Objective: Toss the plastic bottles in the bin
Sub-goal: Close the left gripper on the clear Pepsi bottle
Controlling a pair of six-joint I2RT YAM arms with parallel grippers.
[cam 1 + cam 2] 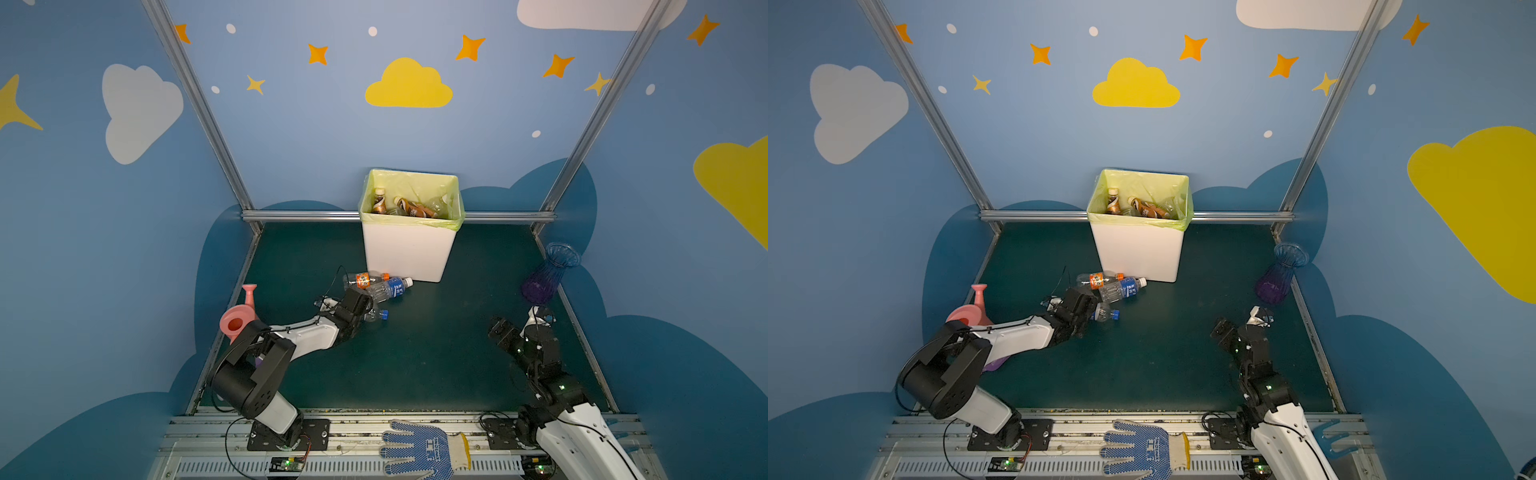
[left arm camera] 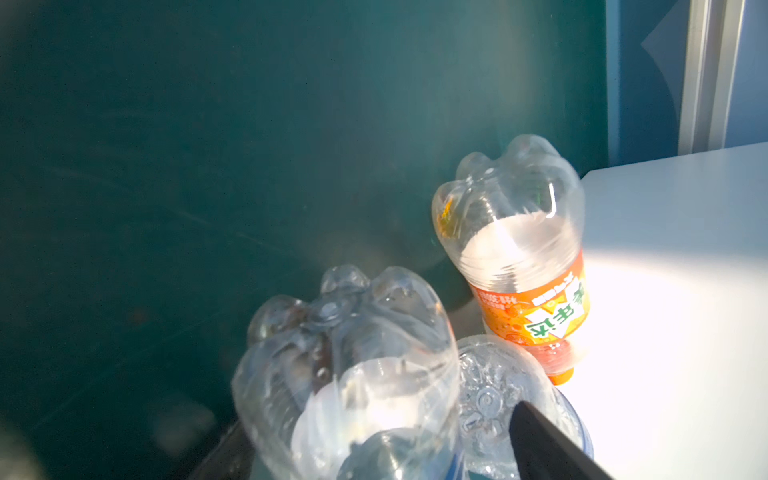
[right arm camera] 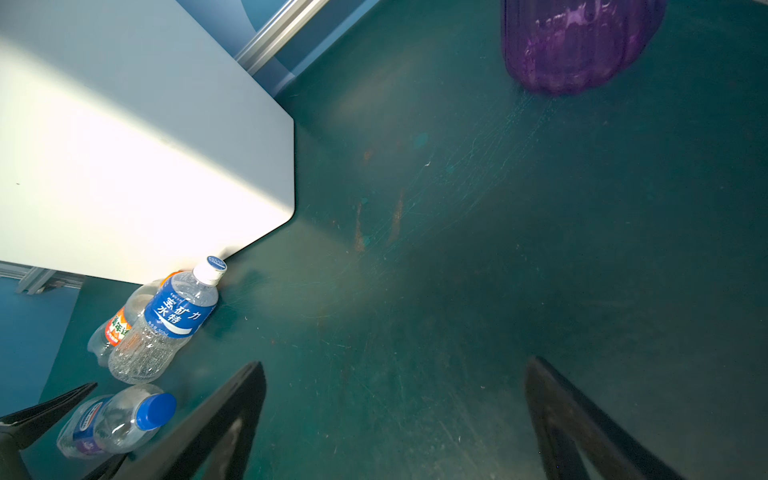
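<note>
Logging from my remote desk: left tool (image 1: pixel 362 309) straddles blue-capped bottle (image 1: pixel 379 315) at the 7 o'clock of bin (image 1: pixel 407 253); whether it grips, I cannot tell. Right tool (image 3: pixel 395 365) released, empty, tabletop (image 1: pixel 436 353) 3 o'clock. Orange-label bottle (image 1: pixel 363 280) and blue-label bottle (image 1: pixel 392 287) just beside bin; more bottles (image 1: pixel 415 206) inside.

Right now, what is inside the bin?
Near the top of the bin lie brown bottles and a clear bottle. Anything beneath them is covered by the pile and the bin's walls.
</note>
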